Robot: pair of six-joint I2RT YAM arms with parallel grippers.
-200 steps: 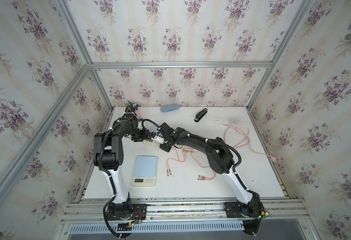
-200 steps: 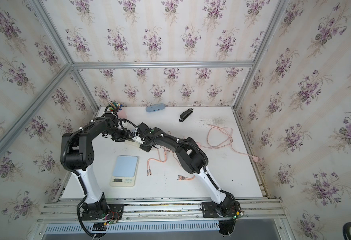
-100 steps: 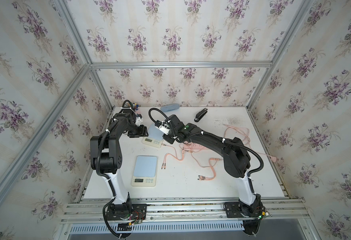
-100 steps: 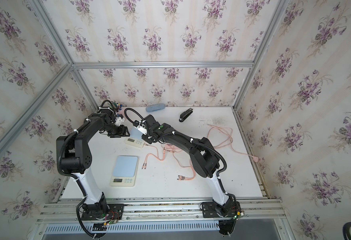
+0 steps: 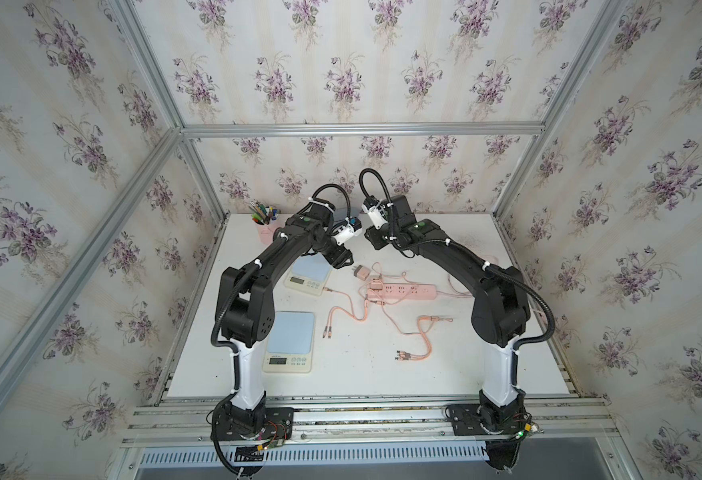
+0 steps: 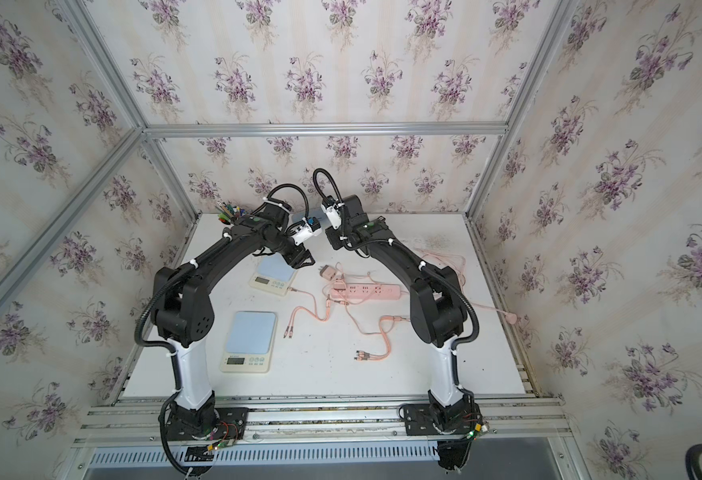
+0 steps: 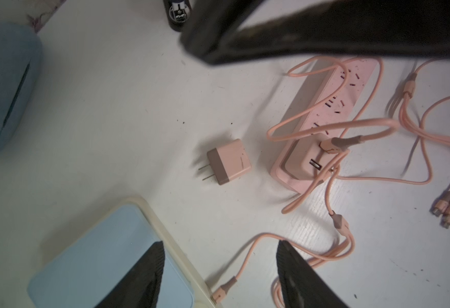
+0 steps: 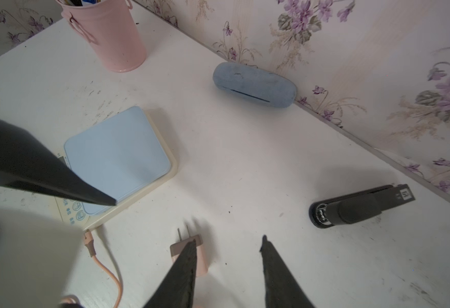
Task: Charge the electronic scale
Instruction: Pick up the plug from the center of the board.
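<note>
Stapler (image 8: 360,206), blue case (image 8: 254,85) and pink cup (image 8: 106,34) sit beyond the scale (image 8: 117,157).

left end effector (image 7: 220,243), right end effector (image 8: 228,239) raised

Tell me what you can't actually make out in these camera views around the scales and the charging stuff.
- Far scale: back half hidden under the left arm in both top views.
- Near scale display: digits too small to read in both top views.
- Cable plug at the far scale's edge: port unseen in the left wrist view, so seating unclear.
- Stapler: cut off by the left wrist picture's edge.
</note>
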